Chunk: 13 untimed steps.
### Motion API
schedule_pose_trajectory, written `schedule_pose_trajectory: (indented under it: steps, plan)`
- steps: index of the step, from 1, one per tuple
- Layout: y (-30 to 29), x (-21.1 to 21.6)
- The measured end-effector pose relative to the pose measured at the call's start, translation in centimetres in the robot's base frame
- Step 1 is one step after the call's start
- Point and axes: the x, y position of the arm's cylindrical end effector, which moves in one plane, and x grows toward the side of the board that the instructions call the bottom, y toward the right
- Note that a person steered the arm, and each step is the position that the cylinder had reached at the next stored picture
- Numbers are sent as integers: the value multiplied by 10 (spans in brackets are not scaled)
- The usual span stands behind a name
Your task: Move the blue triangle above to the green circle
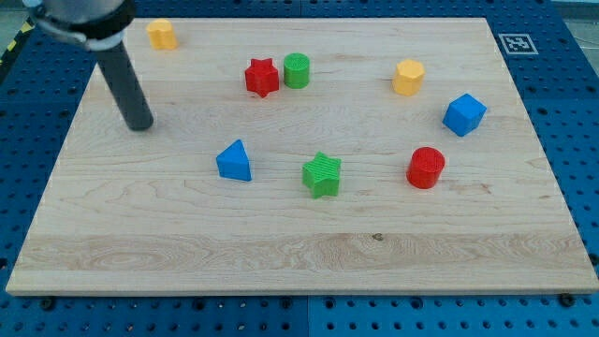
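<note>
Tip (140,125) near board's left edge, well apart from blocks, touching nothing | no jaws, bare rod | blue triangle (234,161) left of centre, about midway down board | green circle (297,70) near top edge beside red star (262,77) | triangle lies lower-left of circle, so push should start from beneath it

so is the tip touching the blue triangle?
Apart. The camera view shows bare board between my tip and the blue triangle, which lies left of the view's centre.

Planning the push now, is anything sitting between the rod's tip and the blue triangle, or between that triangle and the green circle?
Nothing visible blocks either path. My tip is up-left of the blue triangle block, bare wooden board between. The green circle block is up-right of the triangle; the red star block close on its left flanks that route.
</note>
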Motion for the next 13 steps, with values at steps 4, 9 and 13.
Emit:
schedule_pose_trajectory:
  steps: [4,9,13]
  plan:
    - [90,71]
    - [166,71]
    - [101,24]
